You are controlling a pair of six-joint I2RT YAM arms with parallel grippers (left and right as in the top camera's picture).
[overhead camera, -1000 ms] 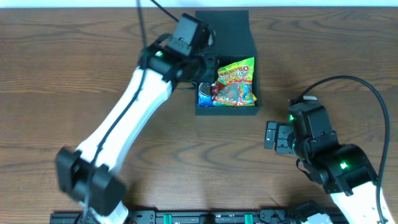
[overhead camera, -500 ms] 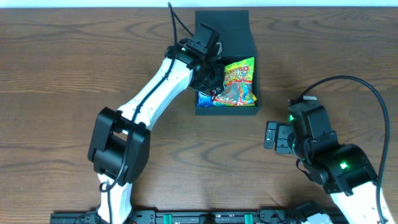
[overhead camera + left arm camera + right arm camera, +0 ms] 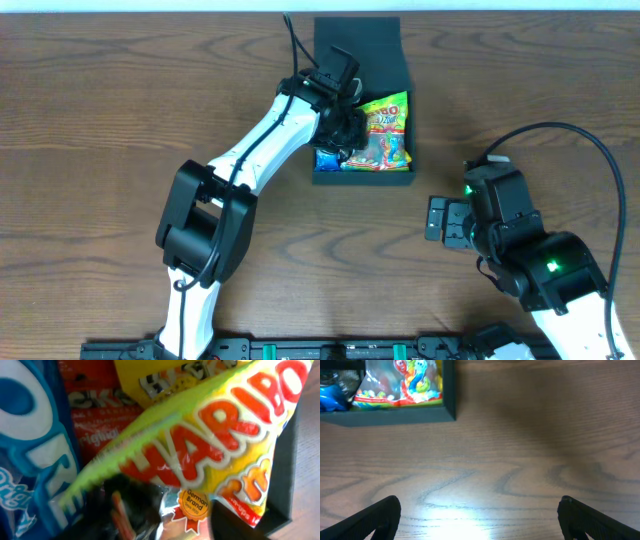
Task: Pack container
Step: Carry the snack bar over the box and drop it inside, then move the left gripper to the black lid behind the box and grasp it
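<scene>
The dark teal container (image 3: 363, 179) stands at the table's back middle, its flap lid (image 3: 357, 38) open toward the back. Inside lie a green-yellow Haribo bag (image 3: 387, 118) and a blue Oreo packet (image 3: 327, 159). My left gripper (image 3: 347, 127) is down inside the container. In the left wrist view its dark fingers (image 3: 235, 522) stand apart, open, with the Haribo bag's (image 3: 215, 455) lower edge between them, the Oreo packet (image 3: 30, 460) to the left and a red packet (image 3: 95, 415) behind. My right gripper (image 3: 437, 218) is open over bare table (image 3: 480, 525), right of the container (image 3: 395, 416).
The wooden table (image 3: 100, 150) stretches wide to the left and front of the container. A black cable (image 3: 560, 130) loops above the right arm. A yellow packet (image 3: 165, 380) lies under the Haribo bag's top edge.
My left arm swung in and pushed its gripper deeper into the container, over the packets, and its jaws have parted. The right arm has not moved.
</scene>
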